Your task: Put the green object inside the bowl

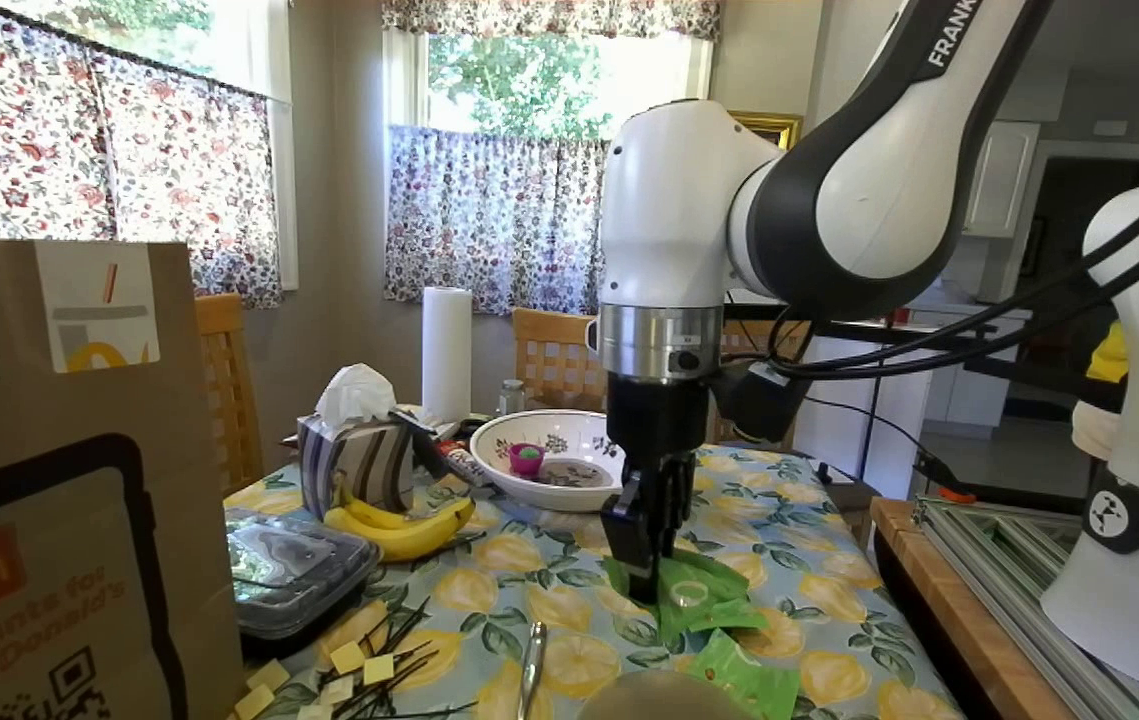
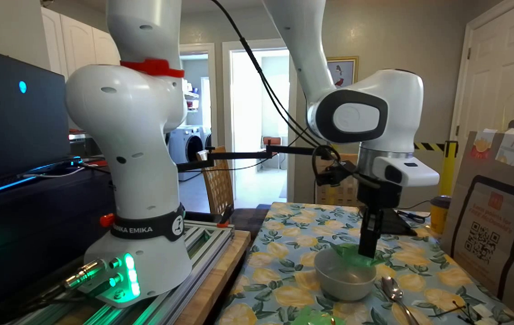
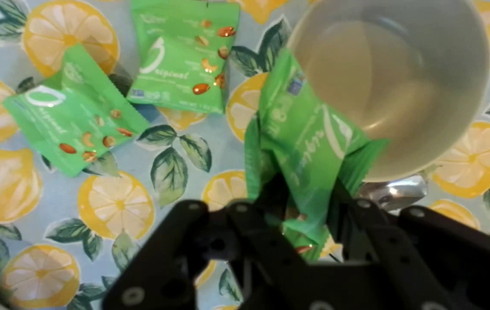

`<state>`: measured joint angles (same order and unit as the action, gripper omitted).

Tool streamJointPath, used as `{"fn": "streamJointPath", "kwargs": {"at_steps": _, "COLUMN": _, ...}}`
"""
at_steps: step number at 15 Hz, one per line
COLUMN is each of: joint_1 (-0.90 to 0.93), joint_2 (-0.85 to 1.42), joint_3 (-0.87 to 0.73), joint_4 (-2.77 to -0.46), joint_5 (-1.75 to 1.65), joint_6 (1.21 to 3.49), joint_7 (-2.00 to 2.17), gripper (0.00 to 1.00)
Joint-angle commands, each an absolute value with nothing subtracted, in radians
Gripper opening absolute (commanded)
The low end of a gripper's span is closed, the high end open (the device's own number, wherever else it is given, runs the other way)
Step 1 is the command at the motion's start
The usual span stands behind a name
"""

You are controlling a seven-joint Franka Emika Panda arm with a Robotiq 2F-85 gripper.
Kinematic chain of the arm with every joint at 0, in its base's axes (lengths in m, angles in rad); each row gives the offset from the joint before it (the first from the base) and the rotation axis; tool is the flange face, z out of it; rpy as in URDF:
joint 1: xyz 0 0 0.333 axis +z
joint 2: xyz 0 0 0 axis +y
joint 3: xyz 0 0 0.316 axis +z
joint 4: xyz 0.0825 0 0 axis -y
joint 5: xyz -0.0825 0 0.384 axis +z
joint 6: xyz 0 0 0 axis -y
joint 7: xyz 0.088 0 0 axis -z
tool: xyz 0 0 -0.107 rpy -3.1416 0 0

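1. While the gripper [image 3: 307,202] pinched a green packet [image 3: 303,133] between its jaws, the pale bowl [image 3: 429,47] sat at the packet's two o'clock in the wrist view.
2. There, the packet hid some of the rim.
3. Another packet [image 3: 72,116] lay at nine o'clock, and a third packet [image 3: 182,60] at ten.
4. A shiny spoon [image 3: 404,189] lay at the bowl's six o'clock.
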<state>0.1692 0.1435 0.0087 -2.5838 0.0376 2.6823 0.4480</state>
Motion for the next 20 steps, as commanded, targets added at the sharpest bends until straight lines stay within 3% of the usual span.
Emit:
{"fn": "streamJointPath", "kwargs": {"at_steps": 1, "joint_1": 0.163, "joint_2": 0.123, "joint_3": 0.07, "joint_4": -2.589, "joint_5": 0.097, "joint_6": 2.662, "joint_7": 0.394, "gripper": 0.06}}
{"fn": "streamJointPath", "kwargs": {"at_steps": 11, "joint_1": 0.171, "joint_2": 0.22, "joint_3": 0.116, "joint_4": -2.552, "joint_5": 0.092, "joint_6": 2.689, "joint_7": 0.362, "gripper": 0.06}}
{"fn": "streamJointPath", "kwargs": {"at_steps": 12, "joint_1": 0.172, "joint_2": 0.232, "joint_3": 0.116, "joint_4": -2.548, "joint_5": 0.09, "joint_6": 2.695, "joint_7": 0.36, "gripper": 0.5}}
{"fn": "streamJointPath", "kwargs": {"at_steps": 13, "joint_1": 0.173, "joint_2": 0.241, "joint_3": 0.118, "joint_4": -2.545, "joint_5": 0.093, "joint_6": 2.695, "joint_7": 0.357, "gripper": 0.51}}
{"fn": "streamJointPath", "kwargs": {"at_steps": 20, "joint_1": 0.163, "joint_2": 0.21, "joint_3": 0.143, "joint_4": -2.565, "joint_5": 0.142, "joint_6": 2.653, "joint_7": 0.319, "gripper": 0.99}}
